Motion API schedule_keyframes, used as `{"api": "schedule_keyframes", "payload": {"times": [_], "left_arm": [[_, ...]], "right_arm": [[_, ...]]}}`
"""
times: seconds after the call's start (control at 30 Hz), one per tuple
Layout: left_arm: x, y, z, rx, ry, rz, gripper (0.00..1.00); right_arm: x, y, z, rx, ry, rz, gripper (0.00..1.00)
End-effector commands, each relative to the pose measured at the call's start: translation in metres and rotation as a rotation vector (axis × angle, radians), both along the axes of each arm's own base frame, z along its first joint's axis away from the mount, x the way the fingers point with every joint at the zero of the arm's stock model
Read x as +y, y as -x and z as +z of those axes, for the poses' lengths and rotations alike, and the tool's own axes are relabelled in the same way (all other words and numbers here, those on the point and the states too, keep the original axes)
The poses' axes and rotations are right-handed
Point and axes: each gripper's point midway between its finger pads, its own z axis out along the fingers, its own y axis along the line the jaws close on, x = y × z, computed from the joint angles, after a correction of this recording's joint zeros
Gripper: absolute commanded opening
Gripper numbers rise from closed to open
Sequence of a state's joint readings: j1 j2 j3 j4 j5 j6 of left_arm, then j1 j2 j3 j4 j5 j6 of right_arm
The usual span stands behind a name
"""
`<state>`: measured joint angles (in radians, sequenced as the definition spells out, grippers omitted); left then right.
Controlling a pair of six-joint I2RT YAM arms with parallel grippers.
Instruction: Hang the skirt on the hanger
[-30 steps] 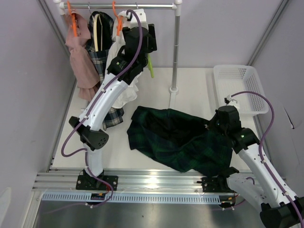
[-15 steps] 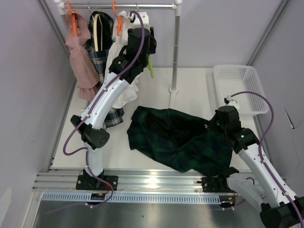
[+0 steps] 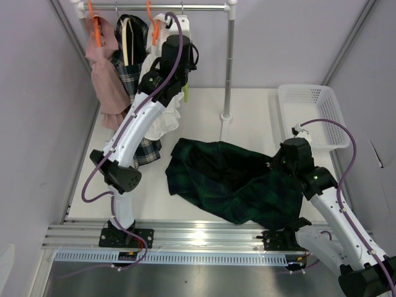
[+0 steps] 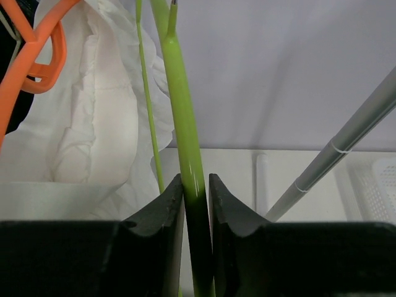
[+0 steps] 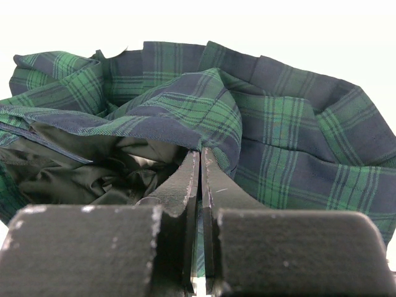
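Note:
A dark green plaid skirt [image 3: 229, 179] lies crumpled on the white table in the top view. My right gripper [image 3: 278, 166] is at its right side. In the right wrist view that gripper [image 5: 200, 153] is shut on a fold of the skirt [image 5: 272, 111], with cloth pinched between its jaws. A lime green hanger [image 4: 182, 105] hangs from the rail. My left gripper [image 4: 197, 179] is shut on its bar, one jaw pressed to each side. From above, the left gripper [image 3: 178, 52] sits high by the rail, with a bit of the hanger [image 3: 185, 93] showing below it.
A clothes rail [image 3: 204, 8] on a grey pole [image 3: 229, 62] holds a pink garment [image 3: 105, 74], a plaid garment [image 3: 127, 71] and a white garment [image 3: 162, 117] on an orange hanger [image 4: 37, 55]. A white basket [image 3: 309, 114] stands at the back right.
My left gripper has closed from wide open onto the green hanger, and its wrist has dropped slightly. The right arm and the skirt have not moved.

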<state>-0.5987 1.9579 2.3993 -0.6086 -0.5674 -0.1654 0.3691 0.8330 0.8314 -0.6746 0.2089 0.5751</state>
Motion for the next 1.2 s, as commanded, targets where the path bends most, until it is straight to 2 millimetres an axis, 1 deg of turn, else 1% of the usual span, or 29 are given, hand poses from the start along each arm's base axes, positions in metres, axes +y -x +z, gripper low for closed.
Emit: {"api": "schedule_keyframes", "payload": {"times": [0.0, 0.1, 0.13, 0.2, 0.23, 0.27, 0.33, 0.37, 0.43, 0.53, 0.6, 0.67, 0.83, 0.93, 0.97, 1.0, 1.03, 1.17], "left_arm": [[0.012, 0.017, 0.035, -0.053, 0.025, -0.029, 0.23], [0.016, 0.022, 0.044, -0.068, 0.023, -0.042, 0.18], [0.017, 0.022, 0.046, -0.073, 0.018, -0.051, 0.11], [0.014, 0.026, 0.055, -0.092, 0.025, -0.101, 0.06], [0.014, 0.026, 0.057, -0.100, 0.028, -0.115, 0.01], [0.013, 0.025, 0.057, -0.099, 0.026, -0.129, 0.00], [0.010, 0.029, 0.067, -0.127, 0.042, -0.173, 0.00], [0.008, 0.029, 0.065, -0.125, 0.041, -0.189, 0.00], [0.007, 0.034, 0.075, -0.158, 0.058, -0.210, 0.00], [0.006, 0.038, 0.083, -0.173, 0.077, -0.229, 0.00], [0.005, 0.039, 0.082, -0.169, 0.084, -0.243, 0.00], [0.003, 0.043, 0.087, -0.180, 0.097, -0.259, 0.00], [0.003, 0.045, 0.082, -0.158, 0.119, -0.278, 0.00], [0.004, 0.051, 0.087, -0.171, 0.137, -0.294, 0.00], [0.002, 0.050, 0.078, -0.153, 0.135, -0.298, 0.00], [0.005, 0.055, 0.085, -0.173, 0.144, -0.300, 0.00], [0.005, 0.058, 0.087, -0.176, 0.152, -0.304, 0.00], [0.004, 0.064, 0.082, -0.147, 0.153, -0.324, 0.00]], "right_arm": [[0.003, -0.005, 0.005, -0.029, -0.008, 0.011, 0.00], [0.003, -0.005, 0.006, -0.031, -0.009, 0.013, 0.00], [0.002, -0.006, 0.006, -0.030, -0.008, 0.011, 0.00], [0.003, -0.006, 0.006, -0.032, -0.007, 0.013, 0.00], [0.003, -0.006, 0.005, -0.029, -0.007, 0.014, 0.00], [0.003, -0.006, 0.006, -0.033, -0.009, 0.014, 0.00], [0.003, -0.006, 0.007, -0.034, -0.010, 0.012, 0.00], [0.003, -0.006, 0.007, -0.034, -0.009, 0.014, 0.00], [0.003, -0.006, 0.007, -0.033, -0.008, 0.015, 0.00], [0.002, -0.006, 0.008, -0.034, -0.003, 0.015, 0.00], [0.002, -0.006, 0.008, -0.034, -0.001, 0.013, 0.00], [0.001, -0.006, 0.008, -0.036, 0.001, 0.013, 0.00], [0.002, -0.006, 0.008, -0.034, 0.001, 0.016, 0.00], [0.002, -0.007, 0.008, -0.035, 0.003, 0.016, 0.00], [0.002, -0.007, 0.008, -0.036, 0.002, 0.016, 0.00], [0.002, -0.006, 0.007, -0.032, 0.003, 0.018, 0.00], [0.002, -0.007, 0.006, -0.030, 0.003, 0.017, 0.00], [0.002, -0.007, 0.006, -0.032, 0.004, 0.016, 0.00]]}}
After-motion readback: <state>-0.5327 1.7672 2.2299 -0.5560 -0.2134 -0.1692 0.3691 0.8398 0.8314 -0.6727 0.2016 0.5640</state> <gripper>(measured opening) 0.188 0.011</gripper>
